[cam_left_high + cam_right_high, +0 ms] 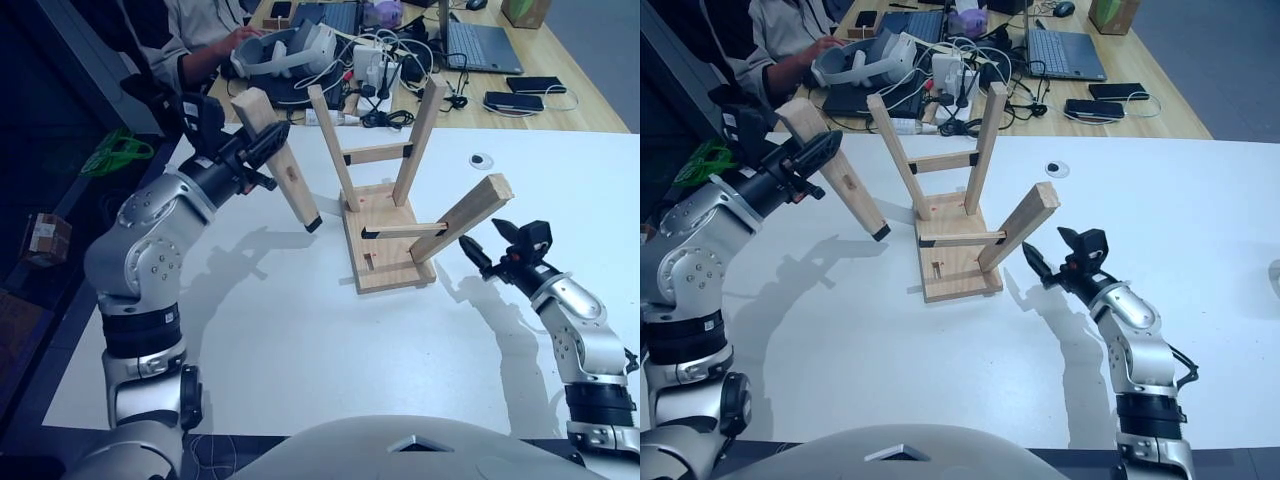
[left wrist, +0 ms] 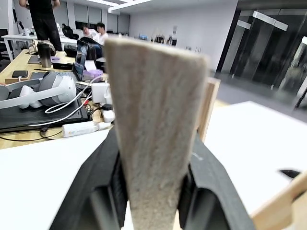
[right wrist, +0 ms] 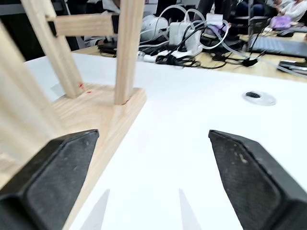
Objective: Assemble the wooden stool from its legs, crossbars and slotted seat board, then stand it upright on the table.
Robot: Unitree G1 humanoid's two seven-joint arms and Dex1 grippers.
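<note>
Left eye view is showing the right gripper (image 1: 487, 240) hanging low over the white surface (image 1: 300, 340) on the robot's right. Its two dark fingers (image 3: 53, 177) are standing spread apart and pinching nothing. Just beside it, the slanting leg (image 1: 462, 218) is leaning outward from the near right corner of the seat board (image 1: 392, 272). The seat board is lying flat near the middle of the surface with its legs pointing up. A lower crossbar (image 1: 398, 232) is running from the slanting leg across the board. Farther back, two rear legs (image 1: 420, 135) are rising from the board's far edge and splaying slightly apart. An upper crossbar (image 1: 378, 154) is joining them partway up. To the left of the board, the left gripper (image 1: 262, 150) is pinching the loose leg (image 1: 297, 190) near its upper end, with its fingers pressed against both sides. That leg is tilting with its dark-capped lower end pointing down just beside the board's left edge; whether it is touching the surface cannot be told. A small dark disc (image 1: 482, 159) is lying on the surface beyond the stool. Behind the surface, a wooden desk (image 1: 590, 100) is carrying a headset (image 1: 285, 50), a laptop (image 1: 480, 45) and tangled cables (image 1: 385, 110).
</note>
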